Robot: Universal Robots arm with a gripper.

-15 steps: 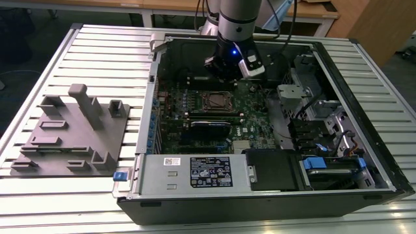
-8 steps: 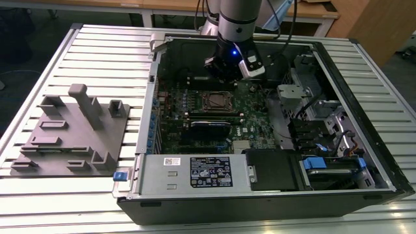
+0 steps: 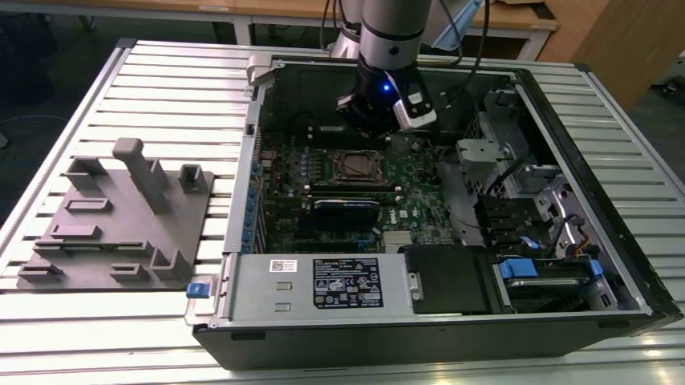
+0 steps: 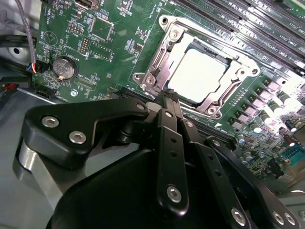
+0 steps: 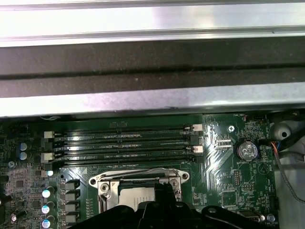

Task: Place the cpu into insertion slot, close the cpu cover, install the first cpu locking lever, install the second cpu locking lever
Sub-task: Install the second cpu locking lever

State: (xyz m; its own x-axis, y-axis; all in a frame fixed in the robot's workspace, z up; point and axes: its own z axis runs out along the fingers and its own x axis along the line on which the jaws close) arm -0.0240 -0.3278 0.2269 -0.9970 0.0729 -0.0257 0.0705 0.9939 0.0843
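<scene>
Slatted metal table (image 3: 160,88) is carrying an open computer case (image 3: 599,200).
Narrowed, empty gripper (image 4: 167,98) is hovering beside the insertion slot (image 4: 157,71), where the cpu (image 4: 198,74) is sitting under the cpu cover (image 4: 219,98).

A grey fixture block (image 3: 118,220) sits on the slatted table (image 3: 172,88) — at the exterior view's left of the open case (image 3: 599,200). Inside: green board (image 3: 423,188), memory slots (image 5: 119,143), coin cell (image 4: 64,67) — and a labelled power supply (image 3: 310,285).

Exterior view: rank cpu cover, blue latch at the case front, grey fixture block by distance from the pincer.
1. cpu cover, just below the pincer on the motherboard.
2. blue latch, case's front corner.
3. grey fixture block, on the table at the exterior view's left.
</scene>
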